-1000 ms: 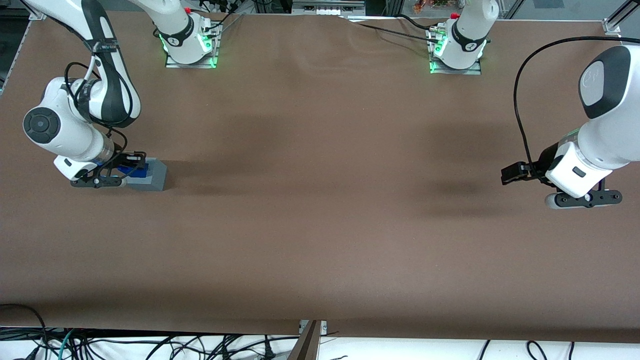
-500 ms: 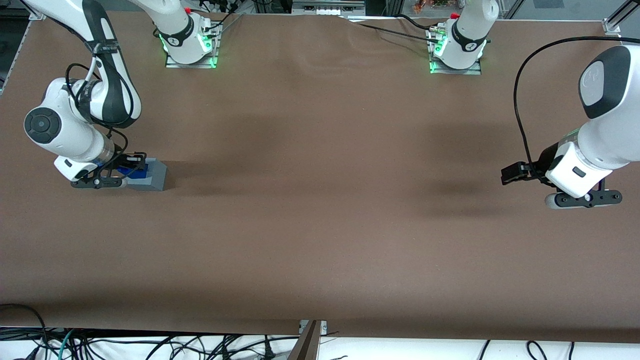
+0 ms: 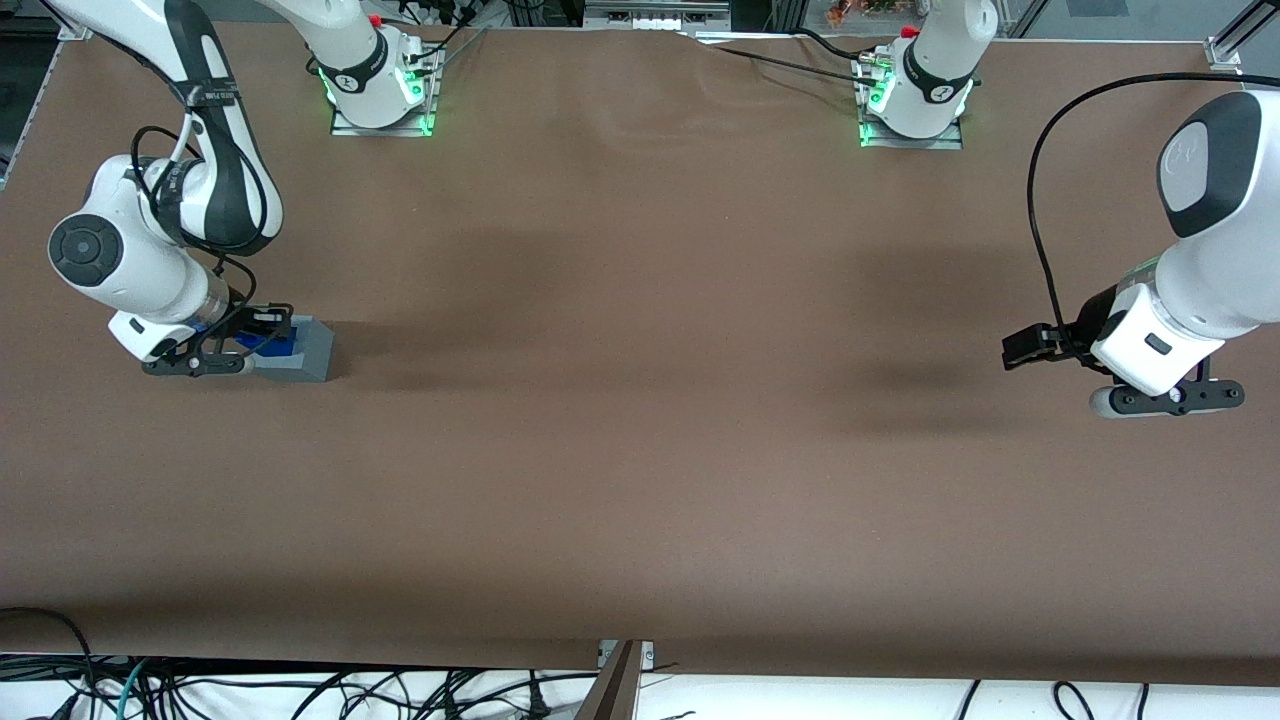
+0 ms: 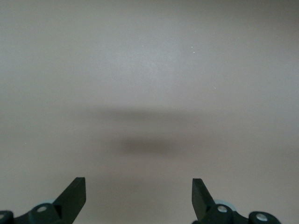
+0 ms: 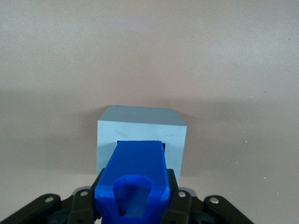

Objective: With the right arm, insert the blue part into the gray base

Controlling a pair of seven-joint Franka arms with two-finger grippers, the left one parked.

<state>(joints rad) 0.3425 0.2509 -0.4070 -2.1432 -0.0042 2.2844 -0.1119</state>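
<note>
We count one blue part [image 5: 135,179], one gray base [image 5: 140,135] and one working end effector [image 5: 135,205], all gathered at the working arm's end of the brown worktop [image 3: 640,400]. From the front we see the right arm [image 3: 150,230] bent low, its end effector [image 3: 255,335] meeting the gray base [image 3: 305,350] at the base's nine o'clock edge, with only a sliver of the blue part [image 3: 272,345] visible between the black fingers and the gray block. The wrist camera on that arm gives what the front view cannot: the blue part is clamped between the two black fingers [image 5: 180,203], one on each flank, and its leading end sits at the square recess in the top face of the base, with a dark gap visible along the recess edges. How deep it reaches we cannot tell. That same view shows the surfaces well: the base is a matte, pale gray cube with crisp edges and a flat rim around its opening, while the blue part is glossy bright plastic, a squarish bar whose near end has a hollow, rounded pocket. The parked arm's wrist camera shows only bare worktop [image 4: 149,70] with a soft shadow. The worktop itself looks like smooth brown sheet with faint ripples toward twelve o'clock in the front view.
</note>
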